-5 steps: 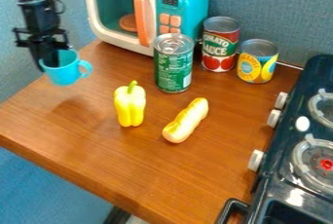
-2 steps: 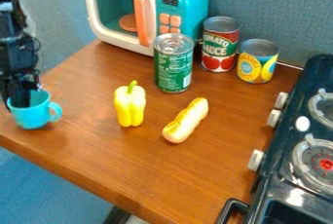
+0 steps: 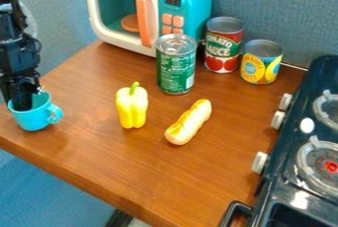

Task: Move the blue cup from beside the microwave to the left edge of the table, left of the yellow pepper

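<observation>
"While the gripper (image 3: 23,104) is hanging at the left of the camera view, what is it touching?"

"Its lower end is reaching down inside the blue cup (image 3: 35,118) and is meeting it at the rim. Whether it is pinching the cup or staying apart from its wall, one cannot tell."

"Where is the cup sitting, then?"

"It is occupying the left end of the wooden counter (image 3: 125,164), near the front edge, with its handle pointing right. Whether its base is touching the wood is not clear."

"And what is resting nearest on the right?"

"A yellow pepper (image 3: 132,107) is standing with its green stem pointing up. Beside it, a bun (image 3: 189,122) is lying at a slant, its far end leaning right."

"Which items are standing behind these?"

"A green can (image 3: 176,70) is standing upright in front of the toy microwave (image 3: 192,4), whose orange handle is running vertically. Right of the microwave, a red can (image 3: 223,46) is standing upright, and a yellow can (image 3: 261,65) is standing just beside it."

"What is bordering the counter?"

"A dark toy stove (image 3: 280,167) is flanking it on the right, its white knobs facing the counter."
</observation>
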{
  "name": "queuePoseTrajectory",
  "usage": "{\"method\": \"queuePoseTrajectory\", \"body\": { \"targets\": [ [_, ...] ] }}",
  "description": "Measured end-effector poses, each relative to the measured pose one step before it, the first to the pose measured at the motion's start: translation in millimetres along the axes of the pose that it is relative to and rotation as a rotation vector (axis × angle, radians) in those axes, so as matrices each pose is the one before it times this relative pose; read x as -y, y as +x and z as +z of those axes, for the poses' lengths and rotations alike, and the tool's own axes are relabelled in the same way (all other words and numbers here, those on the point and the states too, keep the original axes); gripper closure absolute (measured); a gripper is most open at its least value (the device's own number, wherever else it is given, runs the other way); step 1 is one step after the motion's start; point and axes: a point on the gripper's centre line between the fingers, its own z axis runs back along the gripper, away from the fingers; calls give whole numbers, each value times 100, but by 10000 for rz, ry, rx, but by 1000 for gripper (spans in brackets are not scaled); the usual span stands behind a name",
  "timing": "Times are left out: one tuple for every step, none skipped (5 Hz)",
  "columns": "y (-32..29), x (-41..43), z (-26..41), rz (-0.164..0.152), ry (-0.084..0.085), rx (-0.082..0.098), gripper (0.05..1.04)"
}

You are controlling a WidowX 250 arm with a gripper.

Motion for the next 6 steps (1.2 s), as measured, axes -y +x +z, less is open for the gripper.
{"method": "queuePoseTrajectory", "body": {
  "targets": [
    [357, -104, -383, 300, 91, 325, 752],
    [-12, 685, 988, -52, -111, 495, 456],
    [332, 679, 3567, -187, 260, 1125, 160],
    [111, 184, 1508, 44, 208, 318, 76],
    [2783, 1867, 1502, -572, 212, 406, 80],
    [5073, 3333, 419, 93, 259, 118, 83]
  ]
}}
